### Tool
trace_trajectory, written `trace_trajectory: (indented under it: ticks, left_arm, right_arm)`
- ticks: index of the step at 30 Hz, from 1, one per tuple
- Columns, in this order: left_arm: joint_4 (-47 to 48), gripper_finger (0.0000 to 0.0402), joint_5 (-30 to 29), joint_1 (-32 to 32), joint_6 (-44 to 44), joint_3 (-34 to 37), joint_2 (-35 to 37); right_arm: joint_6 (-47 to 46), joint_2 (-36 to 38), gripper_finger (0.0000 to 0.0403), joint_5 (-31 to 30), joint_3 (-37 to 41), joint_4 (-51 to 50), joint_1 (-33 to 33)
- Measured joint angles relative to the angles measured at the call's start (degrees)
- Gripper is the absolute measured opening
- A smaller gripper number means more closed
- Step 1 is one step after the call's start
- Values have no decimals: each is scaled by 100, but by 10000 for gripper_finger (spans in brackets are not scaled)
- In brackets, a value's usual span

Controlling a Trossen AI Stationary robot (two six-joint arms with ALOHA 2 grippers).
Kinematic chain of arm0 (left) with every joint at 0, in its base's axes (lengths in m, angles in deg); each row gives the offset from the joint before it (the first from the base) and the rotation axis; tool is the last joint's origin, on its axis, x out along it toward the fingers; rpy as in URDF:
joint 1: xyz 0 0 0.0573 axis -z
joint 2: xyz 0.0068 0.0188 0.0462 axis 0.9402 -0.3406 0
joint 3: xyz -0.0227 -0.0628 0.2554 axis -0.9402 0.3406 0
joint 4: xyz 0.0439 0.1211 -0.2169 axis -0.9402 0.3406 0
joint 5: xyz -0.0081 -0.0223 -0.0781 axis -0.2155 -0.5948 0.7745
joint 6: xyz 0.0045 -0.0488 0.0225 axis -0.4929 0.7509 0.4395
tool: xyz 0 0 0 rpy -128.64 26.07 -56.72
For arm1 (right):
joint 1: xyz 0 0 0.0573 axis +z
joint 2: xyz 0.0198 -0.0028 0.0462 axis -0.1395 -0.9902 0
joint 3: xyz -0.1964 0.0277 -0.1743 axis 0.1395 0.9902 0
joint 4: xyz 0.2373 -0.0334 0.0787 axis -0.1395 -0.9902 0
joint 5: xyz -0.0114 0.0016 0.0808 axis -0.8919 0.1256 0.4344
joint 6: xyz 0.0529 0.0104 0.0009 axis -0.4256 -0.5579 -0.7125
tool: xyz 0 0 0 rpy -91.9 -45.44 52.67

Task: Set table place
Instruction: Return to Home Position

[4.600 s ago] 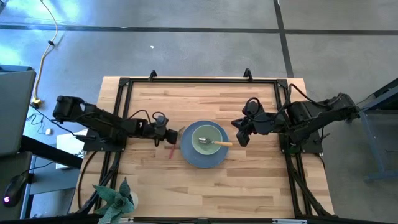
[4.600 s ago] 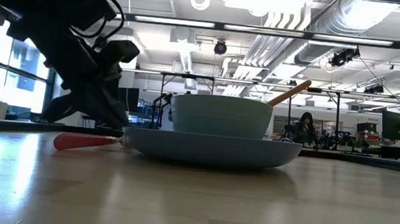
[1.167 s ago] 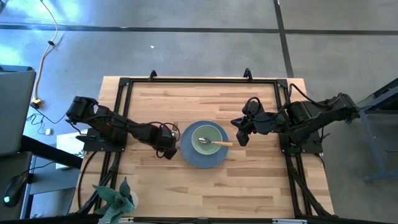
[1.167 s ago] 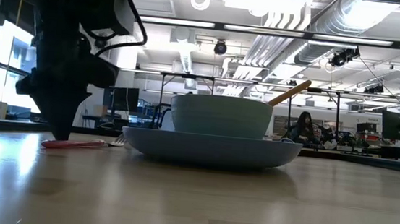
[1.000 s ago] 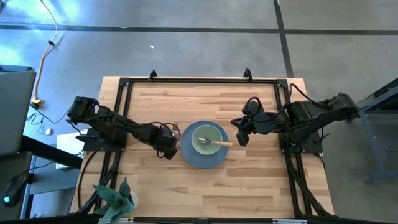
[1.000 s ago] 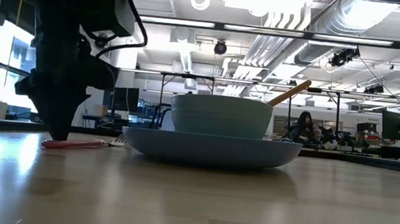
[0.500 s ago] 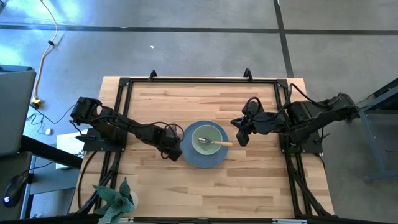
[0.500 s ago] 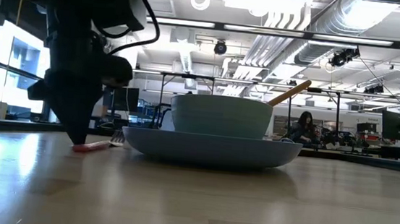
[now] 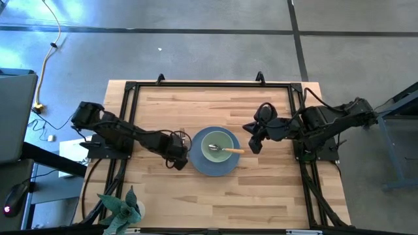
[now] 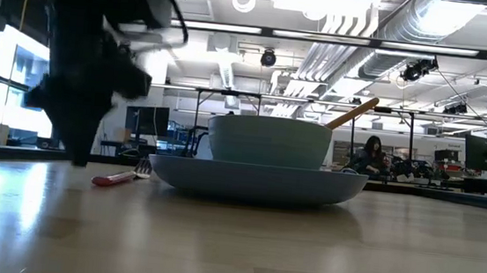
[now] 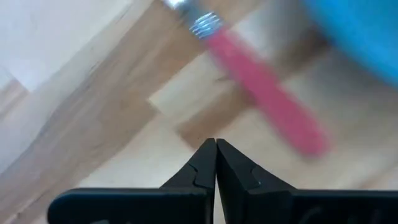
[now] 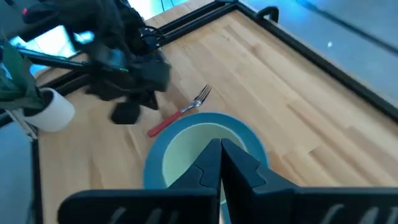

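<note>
Bench (image 10: 234, 242), front: bare wood.

Next in, the fork (image 10: 116, 177) lies flat on the bench. Its red handle points toward the front and its tines toward the back, alongside the plate. From above it sits on the plate's left, mostly hidden under the left arm (image 9: 124, 134).

Change: a second ago the handle lay farther out, with the left jaws planted over its end. Half a second ago it had slid in to its present spot. Now the left jaws are off it. They are pressed together and hold nothing, and in the wrist view the tips stop short of the handle. The arm blurs in the low view and has drawn back from the fork. Judgement: the nudge is over and the fork is placed.

Behind the fork, the bowl (image 10: 270, 141) sits on the plate. The spoon (image 10: 354, 113) is in it, handle leaning out toward the right arm (image 9: 313, 127). That arm hangs just beside the plate, unmoved throughout. The right jaws are closed and empty.

Judgement: the setting looks complete, and only pulling both arms back remains. Risk: the left arm leaves close to the handle, so a low sweep could drag the fork askew.

Far back: a person (image 10: 371, 152) seated in the room.
</note>
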Motion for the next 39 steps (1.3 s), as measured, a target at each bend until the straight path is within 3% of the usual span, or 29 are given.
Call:
trace_trajectory:
  ticks: [9, 16, 22, 26, 30, 33, 35, 37, 39]
  left_arm:
    - [1665, 0, -1856, 917, 479, -617, 1496]
    - [1886, 0, -3149, 1932, 1033, -280, 2846]
    - [1663, 0, -4471, 3129, 1622, 390, 3535]
    - [1276, 0, -4559, 3467, 1900, 901, 3797]
    - [836, 0, -4601, 3466, 1470, 1019, 3924]
    - [760, 0, -4724, 3247, 886, 882, 4015]
    - [744, 0, -4711, 3007, 439, 785, 4094]
    - [530, 0, -4605, 2739, -126, 734, 4187]
    - [245, 0, -4483, 2483, -785, 729, 4271]
  right_arm:
    - [570, 379, 0, -529, 0, -199, 116]
    - [461, 828, 0, -1524, 0, -545, 1137]
    - [-756, 896, 0, -3095, 11, -1470, 2530]
    - [-1765, 1029, 0, -3856, 610, -1449, 3102]
    - [-2034, 1400, 0, -3716, 1508, -393, 3088]
    - [-649, 1779, 0, -3326, 2247, 1554, 2819]
    - [851, 2088, 0, -2558, 2818, 3418, 2447]
    - [2252, 2339, 0, -1373, 3430, 5314, 1877]
    - [2971, 2553, 0, -297, 3965, 6551, 1223]
